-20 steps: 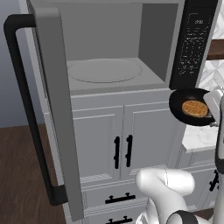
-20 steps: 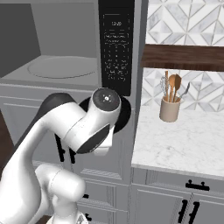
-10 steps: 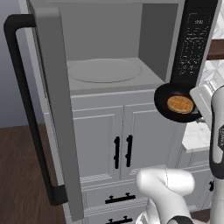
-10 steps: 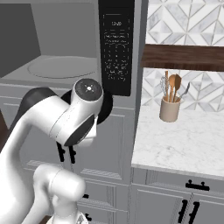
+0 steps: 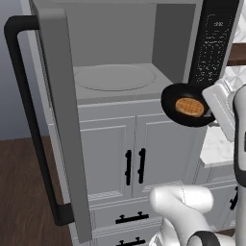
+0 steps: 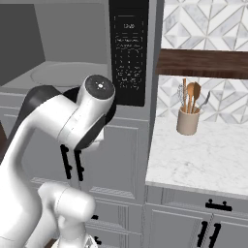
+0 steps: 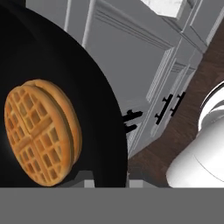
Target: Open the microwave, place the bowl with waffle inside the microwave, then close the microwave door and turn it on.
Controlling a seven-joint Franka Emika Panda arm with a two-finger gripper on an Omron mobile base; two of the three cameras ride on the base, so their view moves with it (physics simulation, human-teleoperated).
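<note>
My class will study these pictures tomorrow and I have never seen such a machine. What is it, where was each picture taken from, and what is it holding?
It is a white robot arm in a computer-drawn kitchen. Two cameras sit behind the arm, one to its left and one to its right; the third rides on its hand. The microwave stands with its microwave door swung open, showing the round turntable. Beside the cavity is the black button panel. The arm's jaws are shut on the rim of the bowl with waffle, which hangs in the air in front of the panel, not yet inside. On the marble counter stands a utensil pot.
</note>
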